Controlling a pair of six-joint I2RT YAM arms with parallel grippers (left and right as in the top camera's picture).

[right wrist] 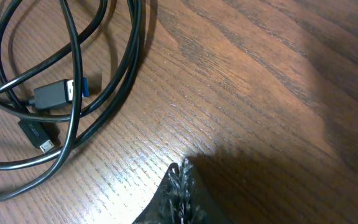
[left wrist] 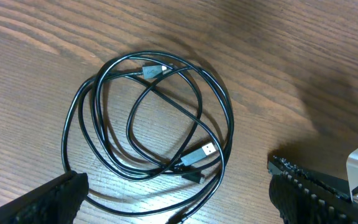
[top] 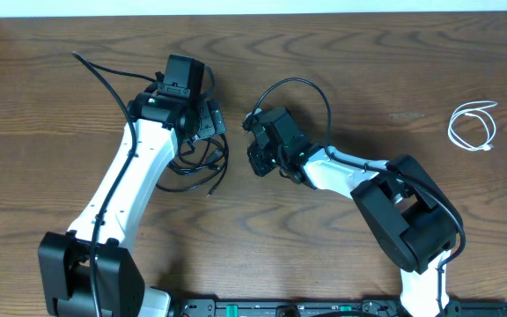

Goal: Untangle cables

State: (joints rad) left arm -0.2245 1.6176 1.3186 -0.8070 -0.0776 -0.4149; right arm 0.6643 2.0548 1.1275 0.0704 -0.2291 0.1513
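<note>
Wooden worktop (top: 368, 70) lies under both my arms. My left tool (left wrist: 174, 174) hangs over the coiled black cable (left wrist: 194, 157), fingers wide apart. My right tool (right wrist: 180, 180) is pinched together, empty, just beside that coil. The white cable (top: 451, 128) lies well apart from both.
</note>
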